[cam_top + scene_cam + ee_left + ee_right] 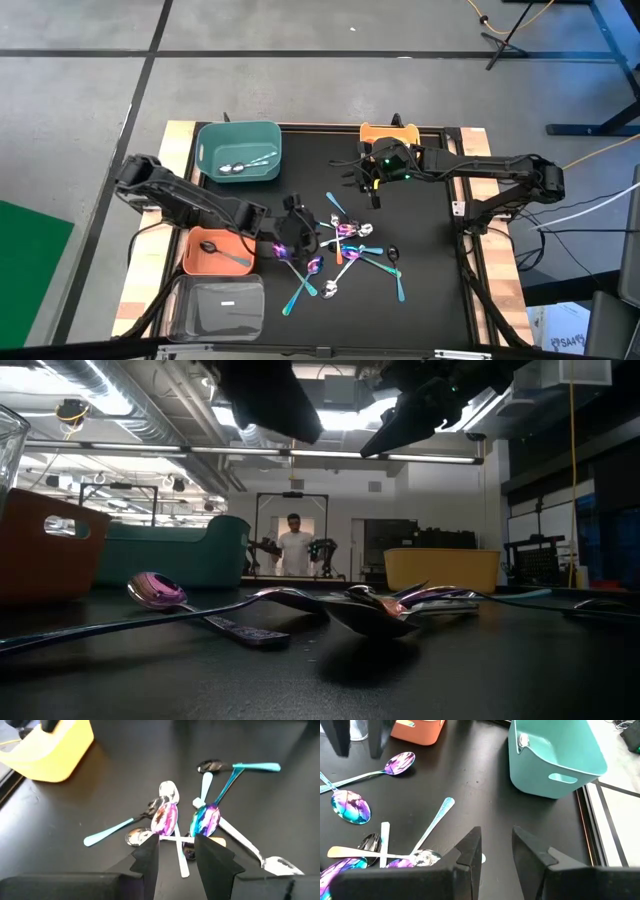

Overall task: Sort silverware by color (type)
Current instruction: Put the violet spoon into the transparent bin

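Your spoons (345,250) are mostly still unsorted: a loose pile lies at mid-table, handles crossing, with rainbow, teal-blue, silver and black ones mixed, and what looks like one copper handle (339,254) among them. In the left wrist view you can see two rainbow bowls (164,818) side by side, a teal spoon (107,833) off to one side and a black one (210,767) farther out, with silver handles lying under and across them, so few can be lifted cleanly without nudging a neighbour. Some sorting is done, judging by the bins: the teal bin (238,151) at far left holds a few silver spoons, and the orange bin (217,251) at near left holds one black spoon (222,252). The clear bin (218,306) nearest you on the left looks to hold nothing you can make out, and the yellow bin (390,134) at the far side is largely hidden by the right arm, so its contents can't be told. Roughly, you are early in the job, with well over half the spoons left. The left gripper (176,851) hangs high above the left edge of the pile, fingers narrowly apart and holding nothing. The right gripper (496,851) hovers over bare table near the yellow bin, at the far edge of the pile, fingers likewise a little apart and empty.
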Controlling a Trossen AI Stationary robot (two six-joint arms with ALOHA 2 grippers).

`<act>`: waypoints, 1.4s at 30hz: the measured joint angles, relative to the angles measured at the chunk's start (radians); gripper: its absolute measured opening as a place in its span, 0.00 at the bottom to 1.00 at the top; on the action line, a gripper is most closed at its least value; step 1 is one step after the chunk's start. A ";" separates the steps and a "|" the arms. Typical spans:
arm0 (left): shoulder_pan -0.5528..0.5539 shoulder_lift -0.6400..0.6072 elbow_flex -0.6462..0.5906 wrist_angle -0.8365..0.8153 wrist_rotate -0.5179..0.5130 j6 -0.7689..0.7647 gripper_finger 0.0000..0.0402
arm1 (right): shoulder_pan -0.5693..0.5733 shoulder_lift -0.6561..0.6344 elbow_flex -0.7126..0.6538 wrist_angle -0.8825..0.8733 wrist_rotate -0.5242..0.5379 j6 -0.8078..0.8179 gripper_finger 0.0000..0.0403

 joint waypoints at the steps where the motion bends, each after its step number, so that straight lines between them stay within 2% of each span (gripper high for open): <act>1: 0.000 0.009 0.000 0.000 0.003 -0.001 0.29 | 0.000 0.000 0.000 0.000 0.000 0.000 0.24; 5: 0.000 0.048 0.000 0.009 0.054 -0.077 0.29 | 0.000 0.000 0.000 -0.001 0.000 0.000 0.24; 16: -0.010 0.082 0.000 0.017 0.237 -0.527 0.29 | 0.000 0.000 0.000 -0.007 0.000 0.000 0.24; 21: -0.039 0.082 0.000 0.013 0.250 -0.645 0.29 | 0.000 0.000 0.000 -0.007 0.000 0.000 0.24; 32: -0.110 0.088 0.000 0.005 0.224 -0.679 0.29 | 0.000 0.000 0.000 -0.007 -0.001 0.000 0.24; 42: -0.131 0.168 0.000 -0.001 0.201 -0.676 0.29 | 0.000 0.000 -0.001 -0.007 -0.002 0.000 0.24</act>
